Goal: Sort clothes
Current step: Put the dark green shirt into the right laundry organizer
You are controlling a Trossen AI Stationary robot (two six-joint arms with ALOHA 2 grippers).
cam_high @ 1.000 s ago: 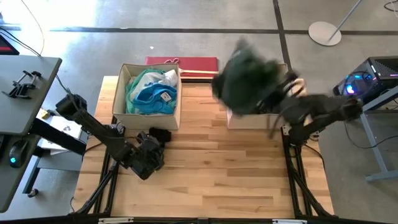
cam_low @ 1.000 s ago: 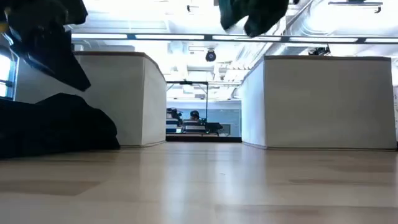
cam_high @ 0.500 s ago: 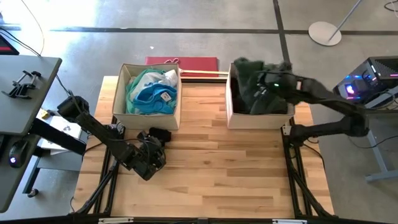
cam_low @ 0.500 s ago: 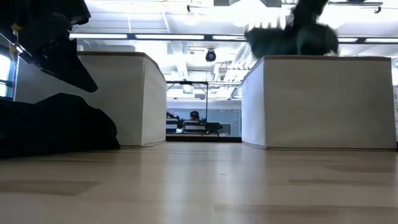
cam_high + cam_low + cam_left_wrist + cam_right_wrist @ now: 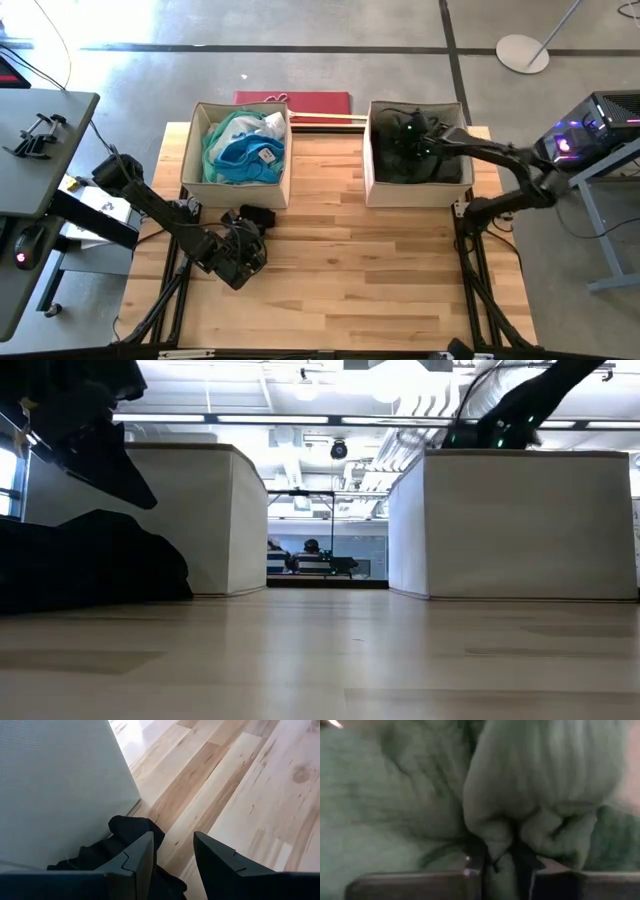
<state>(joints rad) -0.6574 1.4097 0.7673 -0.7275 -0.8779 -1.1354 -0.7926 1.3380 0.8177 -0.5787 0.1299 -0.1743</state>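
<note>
My right gripper [image 5: 411, 137] reaches down into the right beige bin [image 5: 414, 191] and is shut on a dark green garment [image 5: 395, 150], which lies in the bin on other dark clothes. In the low view the right arm [image 5: 510, 415] dips behind the bin's rim. My left gripper [image 5: 246, 243] is open and hangs just above a black garment [image 5: 257, 217]; this lies on the table against the left bin [image 5: 196, 160]. The left wrist view shows the black garment [image 5: 135, 832] below the open fingers. Teal, blue and white clothes [image 5: 243, 145] fill the left bin. My right gripper pinches a bunched fold of the dark green garment [image 5: 496, 851] between its two fingers. It comes from above and slants down into the bin. The garment rests slack on the clothes in the bin.
The two bins stand at the table's far edge with a gap of bare wood [image 5: 327, 170] between them. The near half of the table [image 5: 340, 280] is bare wood. A red flat thing [image 5: 292, 101] lies on the floor beyond the table.
My right gripper has carried the dark green garment from high above the right bin's left wall down into that bin. The garment, which hung spread out in the air, now lies bunched inside. The left arm has kept still.
</note>
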